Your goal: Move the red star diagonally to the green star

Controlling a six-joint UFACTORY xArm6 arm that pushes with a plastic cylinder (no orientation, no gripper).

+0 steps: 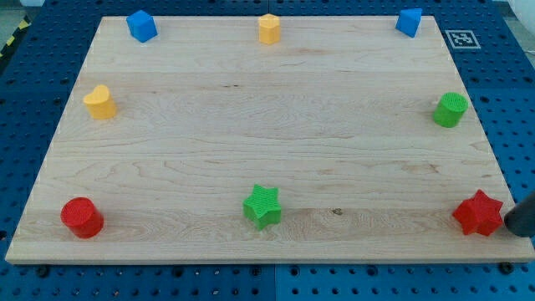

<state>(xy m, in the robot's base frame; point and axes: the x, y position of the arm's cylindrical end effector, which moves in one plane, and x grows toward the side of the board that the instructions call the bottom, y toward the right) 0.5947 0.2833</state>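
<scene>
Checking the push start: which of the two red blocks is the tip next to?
The red star at the view's bottom right; my tip sits just right of it. The red cylinder is far off at the bottom left.

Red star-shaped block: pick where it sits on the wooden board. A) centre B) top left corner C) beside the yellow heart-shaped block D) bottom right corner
D: the red star-shaped block lies at the bottom right corner of the wooden board, with my tip right against its right side, far from the green star-shaped block at the view's bottom middle.
</scene>
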